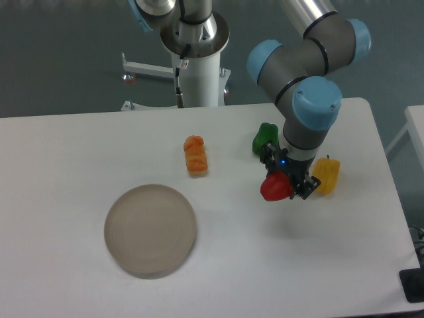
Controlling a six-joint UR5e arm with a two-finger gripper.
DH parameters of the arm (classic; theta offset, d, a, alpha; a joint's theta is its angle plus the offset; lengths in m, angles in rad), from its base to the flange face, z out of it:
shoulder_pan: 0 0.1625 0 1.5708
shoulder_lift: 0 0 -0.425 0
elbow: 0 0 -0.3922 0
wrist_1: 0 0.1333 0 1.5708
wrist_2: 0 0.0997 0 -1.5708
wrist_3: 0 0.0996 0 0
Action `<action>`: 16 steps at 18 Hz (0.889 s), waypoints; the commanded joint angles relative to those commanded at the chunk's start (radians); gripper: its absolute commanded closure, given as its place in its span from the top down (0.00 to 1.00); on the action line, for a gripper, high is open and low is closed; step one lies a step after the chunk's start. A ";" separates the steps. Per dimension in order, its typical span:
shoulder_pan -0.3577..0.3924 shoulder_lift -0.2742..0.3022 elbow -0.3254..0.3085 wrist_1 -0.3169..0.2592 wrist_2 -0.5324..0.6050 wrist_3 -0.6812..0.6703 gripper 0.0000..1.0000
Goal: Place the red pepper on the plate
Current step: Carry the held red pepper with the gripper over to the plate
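Observation:
The red pepper is small, glossy and bright red, held in my gripper at the right of the table. The gripper is shut on it and seems to hold it well above the table top; a faint shadow lies below and to the right. The plate is a round beige-grey disc lying flat at the front left, well apart from the gripper and with nothing on it.
An orange pepper lies mid-table between plate and gripper. A green pepper sits just behind the gripper. A yellow pepper sits close to its right. The arm's base column stands at the table's back edge.

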 joint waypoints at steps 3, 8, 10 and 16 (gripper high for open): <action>-0.003 -0.002 0.003 0.000 0.000 -0.005 0.45; -0.011 -0.012 0.015 -0.005 -0.009 -0.017 0.44; -0.021 -0.008 0.009 -0.002 -0.035 -0.028 0.44; -0.216 -0.012 -0.024 0.061 -0.057 -0.320 0.44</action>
